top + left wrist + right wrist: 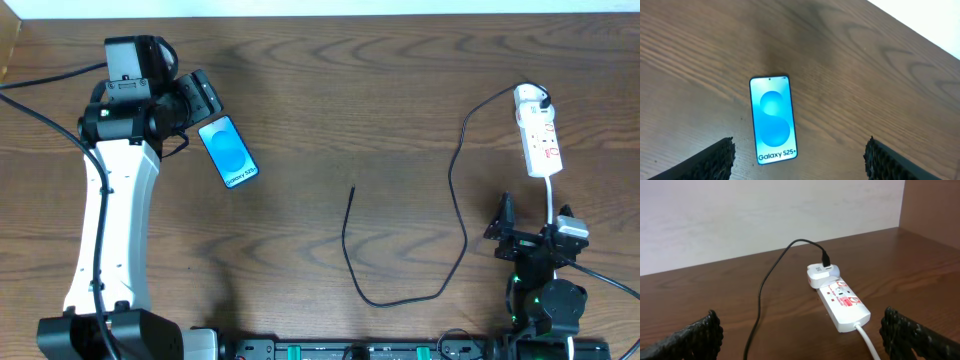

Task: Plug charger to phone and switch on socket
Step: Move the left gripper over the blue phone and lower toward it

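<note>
The phone [229,152] lies flat on the table with its blue screen up; in the left wrist view [772,119] it reads "Galaxy S25+". My left gripper [200,97] hovers just beyond the phone's far end, open and empty [799,159]. The charger cable [455,190] runs from the socket in a long loop to its free tip [353,188] mid-table. The white socket [538,134] lies at the far right, with a white adapter plugged in its far end [823,273]. My right gripper [503,228] is open and empty [801,335], near the socket's cord end [842,302].
The socket's white cord [551,200] runs toward the right arm's base. The table's back edge meets a light wall [765,215]. A wooden side panel [932,205] stands at the right.
</note>
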`<state>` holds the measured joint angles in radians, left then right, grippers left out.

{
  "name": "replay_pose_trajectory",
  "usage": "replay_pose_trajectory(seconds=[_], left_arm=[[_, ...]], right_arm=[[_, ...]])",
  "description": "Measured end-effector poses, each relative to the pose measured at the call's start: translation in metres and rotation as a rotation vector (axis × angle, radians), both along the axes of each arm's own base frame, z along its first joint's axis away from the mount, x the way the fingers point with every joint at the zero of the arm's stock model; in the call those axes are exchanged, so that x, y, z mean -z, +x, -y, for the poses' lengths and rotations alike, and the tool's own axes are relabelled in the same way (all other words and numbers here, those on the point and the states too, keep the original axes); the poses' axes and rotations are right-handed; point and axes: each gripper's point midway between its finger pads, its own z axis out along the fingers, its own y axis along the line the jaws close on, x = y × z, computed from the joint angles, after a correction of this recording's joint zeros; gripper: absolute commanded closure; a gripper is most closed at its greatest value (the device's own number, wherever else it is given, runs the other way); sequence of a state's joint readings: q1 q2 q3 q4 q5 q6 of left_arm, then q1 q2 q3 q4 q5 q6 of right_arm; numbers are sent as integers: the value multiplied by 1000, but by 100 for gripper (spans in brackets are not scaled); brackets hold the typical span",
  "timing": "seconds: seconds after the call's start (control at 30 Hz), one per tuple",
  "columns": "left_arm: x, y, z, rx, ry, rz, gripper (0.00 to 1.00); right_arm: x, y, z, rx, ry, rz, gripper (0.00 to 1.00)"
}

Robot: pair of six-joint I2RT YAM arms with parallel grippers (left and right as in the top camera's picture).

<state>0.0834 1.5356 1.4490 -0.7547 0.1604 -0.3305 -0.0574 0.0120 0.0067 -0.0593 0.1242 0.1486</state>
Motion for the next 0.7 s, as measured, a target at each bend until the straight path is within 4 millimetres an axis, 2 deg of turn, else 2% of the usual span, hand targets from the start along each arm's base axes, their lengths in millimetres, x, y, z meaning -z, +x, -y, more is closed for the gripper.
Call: replay_pose_trajectory(seconds=[0.2, 0.4, 0.53, 0.7], left_arm=[[2, -6, -3, -47, -10, -61, 17], [9, 7, -4, -71, 24, -153, 17], [26, 18, 2, -61, 35, -218, 17], [61, 21, 3, -73, 34, -319, 17]], right_arm=[[0, 0, 0, 0, 0, 0, 1], [0, 0, 0, 0, 0, 0, 1], [0, 0, 0, 0, 0, 0, 1], [0, 0, 0, 0, 0, 0, 1]])
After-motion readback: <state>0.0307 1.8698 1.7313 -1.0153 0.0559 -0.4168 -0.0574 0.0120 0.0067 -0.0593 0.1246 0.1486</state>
